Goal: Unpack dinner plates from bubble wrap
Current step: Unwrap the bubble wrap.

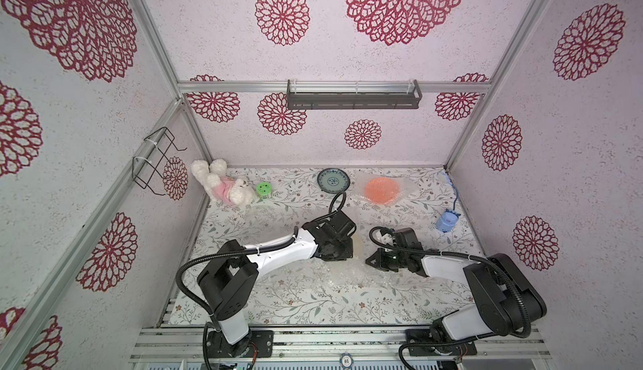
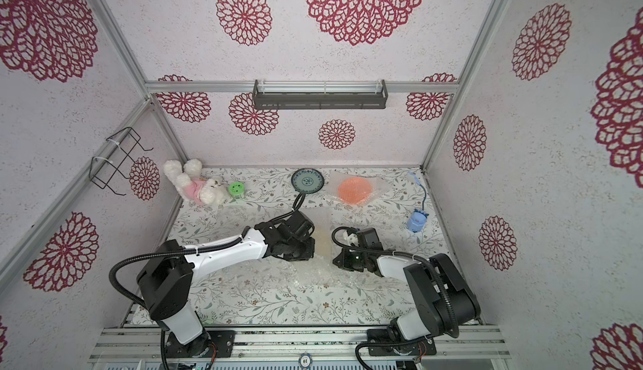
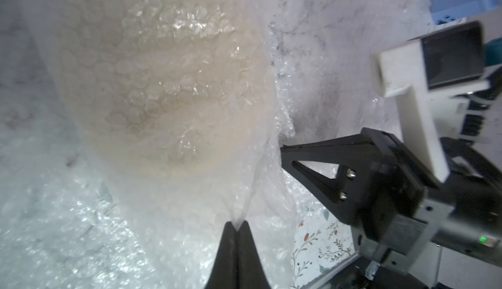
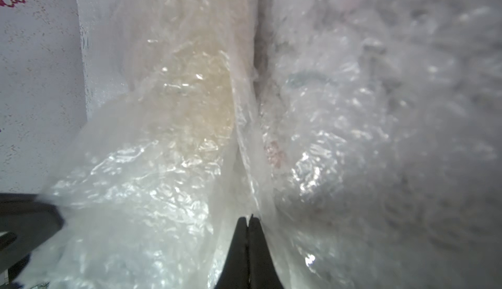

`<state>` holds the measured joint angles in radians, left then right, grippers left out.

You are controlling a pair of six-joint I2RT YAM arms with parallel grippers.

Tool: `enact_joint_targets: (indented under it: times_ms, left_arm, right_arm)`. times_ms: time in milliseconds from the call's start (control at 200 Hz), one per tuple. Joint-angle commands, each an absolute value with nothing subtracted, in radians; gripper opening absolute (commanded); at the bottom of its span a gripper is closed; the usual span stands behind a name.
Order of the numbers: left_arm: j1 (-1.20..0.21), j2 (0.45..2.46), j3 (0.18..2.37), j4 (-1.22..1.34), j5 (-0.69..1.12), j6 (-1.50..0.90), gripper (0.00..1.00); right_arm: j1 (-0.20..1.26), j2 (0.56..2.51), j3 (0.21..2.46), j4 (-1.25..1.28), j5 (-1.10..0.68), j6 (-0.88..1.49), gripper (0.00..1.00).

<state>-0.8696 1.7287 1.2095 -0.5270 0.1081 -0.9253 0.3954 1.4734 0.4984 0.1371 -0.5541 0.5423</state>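
Pinching a fold of bubble wrap, the left gripper has its jaws pressed together on the clear film, mid-table. Entry 2, the right gripper: jaws pressed together too, nipping another fold of the bundle, just beside the left gripper; the 2 face each other across it in both top views. Entry 3, cream plate: 1, inside this wrap, seen only as a pale round shape through the bubbles; its pattern cannot be made out, nor whether it rests on the table. The loose part of the wrap lies crumpled on the table in front of the 2 grippers. Entry 4, blue-green plate: 1, bare, flat, at the far edge of the table near the centre. Entry 5, orange plate: 1, near the blue-green plate on its right but not touching it, covered by a second wrap sheet. Sundries: plush toy in the far left corner; green smiley disc just beside it; small blue device with a cord near the right edge. Fittings: wire rack on the left wall, grey shelf on the back wall.
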Motion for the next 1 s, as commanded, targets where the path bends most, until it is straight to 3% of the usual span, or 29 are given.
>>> enact_joint_targets:
  times_ms: [0,170,550,746,896,996]
  left_arm:
    - [-0.859,1.700,1.197,-0.445,0.179,-0.915,0.00]
    - [-0.858,1.710,1.197,-0.476,0.159,-0.909,0.06]
    - [-0.847,1.681,1.192,-0.571,0.065,-0.879,0.49]
    - [-0.871,1.698,1.182,-0.644,0.013,-0.867,0.58]
    - [-0.885,1.706,1.147,-0.637,0.013,-0.885,0.65]
    - [-0.879,1.729,1.137,-0.651,-0.007,-0.904,0.61]
  right_arm:
    - [0.394,1.473,0.505,0.142,-0.551,0.536,0.00]
    - [0.394,1.428,0.529,0.079,-0.528,0.522,0.01]
    - [0.397,1.360,0.568,-0.012,-0.489,0.487,0.32]
    - [0.424,1.377,0.595,-0.030,-0.501,0.473,0.43]
    - [0.468,1.426,0.607,-0.005,-0.509,0.481,0.40]
    - [0.491,1.465,0.607,0.037,-0.537,0.502,0.32]
